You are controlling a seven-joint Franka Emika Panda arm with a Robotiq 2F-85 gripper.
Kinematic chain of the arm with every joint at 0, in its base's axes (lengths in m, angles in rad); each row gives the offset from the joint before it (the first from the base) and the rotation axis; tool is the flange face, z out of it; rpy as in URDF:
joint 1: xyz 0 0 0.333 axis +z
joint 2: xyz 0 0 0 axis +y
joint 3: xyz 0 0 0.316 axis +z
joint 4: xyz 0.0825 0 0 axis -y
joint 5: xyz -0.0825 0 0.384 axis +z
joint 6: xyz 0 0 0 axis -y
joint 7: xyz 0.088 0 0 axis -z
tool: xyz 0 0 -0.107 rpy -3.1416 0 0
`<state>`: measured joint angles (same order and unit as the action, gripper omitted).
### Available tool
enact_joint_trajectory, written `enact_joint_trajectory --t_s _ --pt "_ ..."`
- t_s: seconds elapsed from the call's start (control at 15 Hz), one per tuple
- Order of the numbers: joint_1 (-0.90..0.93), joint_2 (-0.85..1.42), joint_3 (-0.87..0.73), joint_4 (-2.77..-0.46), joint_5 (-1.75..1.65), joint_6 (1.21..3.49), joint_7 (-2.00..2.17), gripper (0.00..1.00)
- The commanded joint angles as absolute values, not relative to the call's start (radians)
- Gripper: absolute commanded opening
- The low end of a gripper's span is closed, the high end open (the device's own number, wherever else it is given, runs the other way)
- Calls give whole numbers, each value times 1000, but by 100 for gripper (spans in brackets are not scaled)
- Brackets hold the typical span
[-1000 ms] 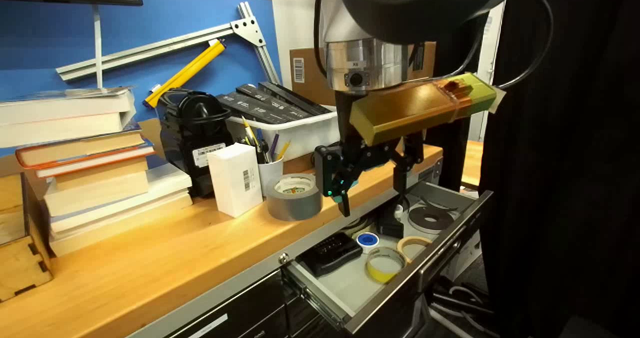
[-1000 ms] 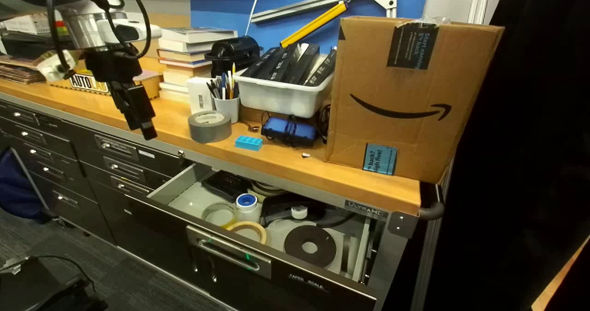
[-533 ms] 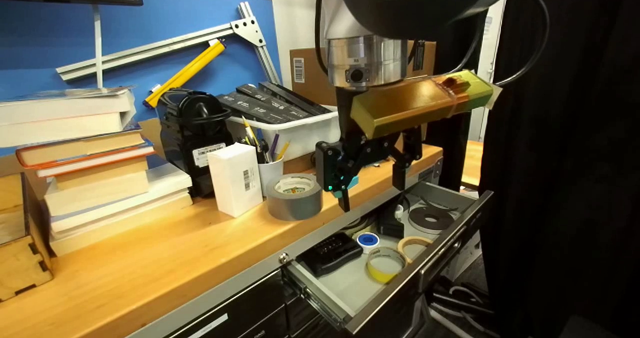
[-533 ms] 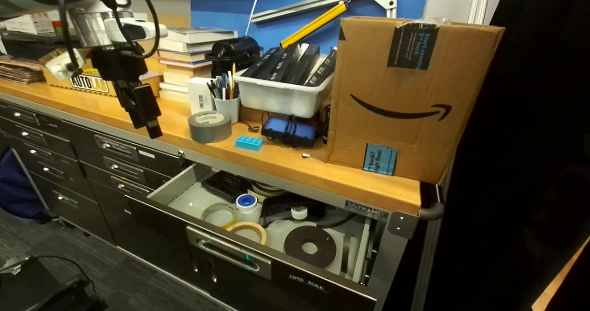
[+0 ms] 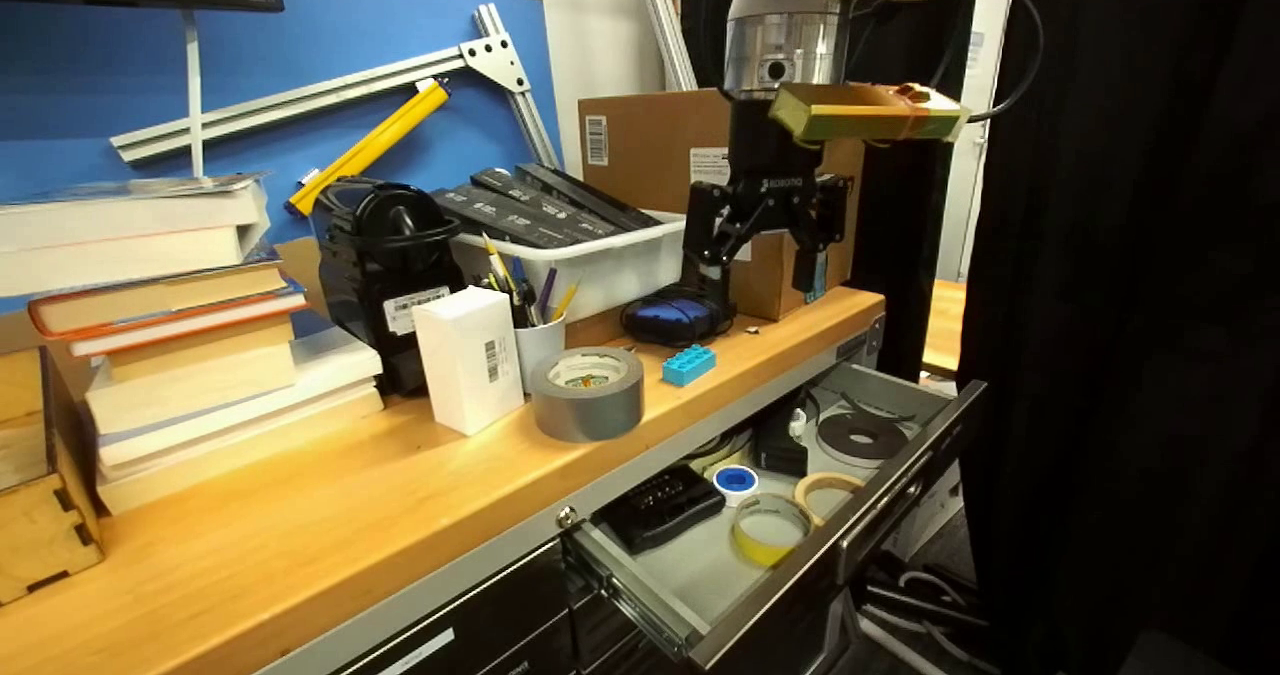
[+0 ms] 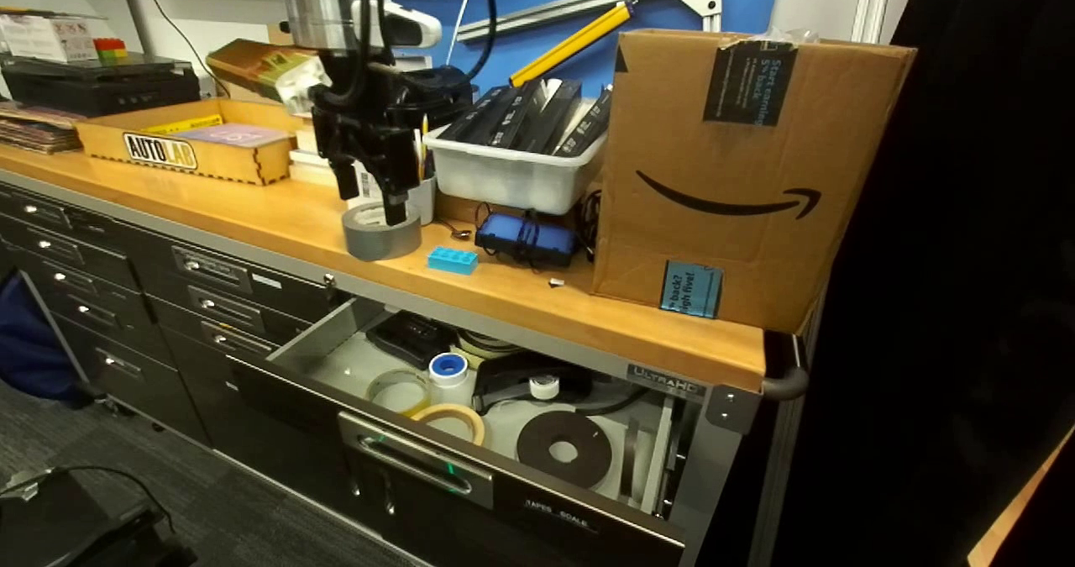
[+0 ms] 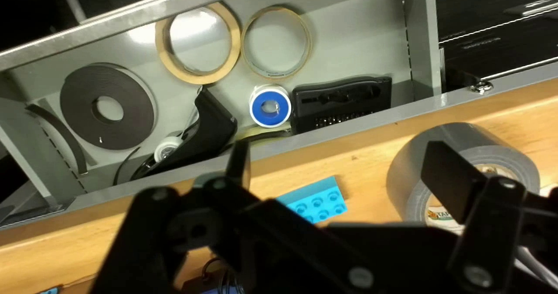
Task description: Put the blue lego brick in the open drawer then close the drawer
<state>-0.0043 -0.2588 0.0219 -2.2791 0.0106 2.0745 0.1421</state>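
The blue lego brick (image 5: 689, 365) lies studs up on the wooden benchtop, right of the grey tape roll; it also shows in an exterior view (image 6: 453, 259). In the wrist view the brick (image 7: 317, 200) is partly hidden by a gripper finger. The top drawer (image 5: 690, 570) is pulled open below the bench edge; it also shows in an exterior view (image 6: 290, 399) and the wrist view (image 7: 357, 37). My gripper (image 5: 760, 280) is open and empty above the bench, apart from the brick. It also shows in an exterior view (image 6: 372, 197) and the wrist view (image 7: 340, 161).
The grey tape roll (image 5: 588, 395) stands beside the brick. Behind are a blue cable-wrapped device (image 6: 526, 238), a white bin (image 6: 516, 172) and a cardboard box (image 6: 747, 189). The drawer holds tape rolls, a black dispenser (image 7: 196, 133) and a black case (image 7: 342, 102).
My gripper has moved up in one exterior view and right in the other, back over the bench, and turned. It stays open. The brick, partly covered before in an exterior view, now shows there fully. Brick and drawer have not moved.
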Motion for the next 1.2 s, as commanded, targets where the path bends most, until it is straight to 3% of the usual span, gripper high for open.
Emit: enact_joint_trajectory --t_s 0.0,0.87,1.13 --pt "-6 -237 14 -2254 18 2062 128 100" --pt "-21 -71 -30 -2184 -13 2093 -138 100" --pt "40 105 47 -2071 -59 2228 46 100"
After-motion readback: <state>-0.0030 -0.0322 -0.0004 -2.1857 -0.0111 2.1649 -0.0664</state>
